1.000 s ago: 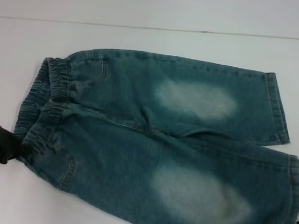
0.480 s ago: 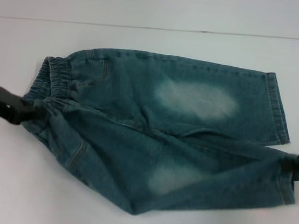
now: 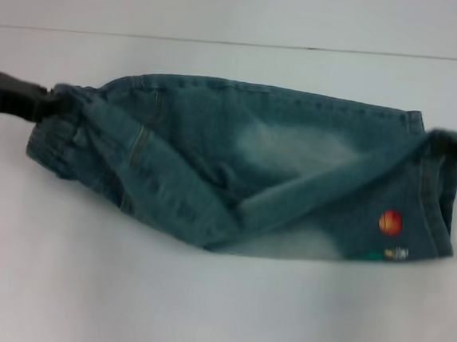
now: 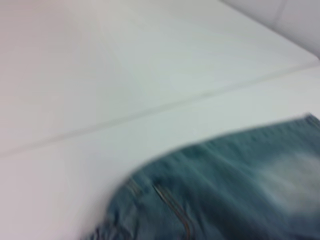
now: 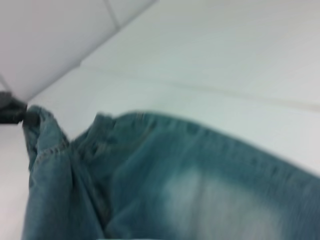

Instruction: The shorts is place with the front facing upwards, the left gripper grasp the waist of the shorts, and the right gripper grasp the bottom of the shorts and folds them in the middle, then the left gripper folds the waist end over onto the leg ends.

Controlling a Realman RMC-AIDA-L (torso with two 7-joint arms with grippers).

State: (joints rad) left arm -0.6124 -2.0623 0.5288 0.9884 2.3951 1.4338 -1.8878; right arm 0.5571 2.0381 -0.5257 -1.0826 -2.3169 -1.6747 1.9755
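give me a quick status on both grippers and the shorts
Left gripper shut on waist, right gripper shut on leg hem. Shorts mid-fold, near half lifted over far half. Nothing in the way.

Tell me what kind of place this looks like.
Probably a lab or test bench for cloth folding: a plain white table, a second white table top behind it, and only the shorts, stretched between the left gripper and right gripper.

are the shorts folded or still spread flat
Partly folded: the near leg of the shorts is lifted over the far one, underside embroidery showing.
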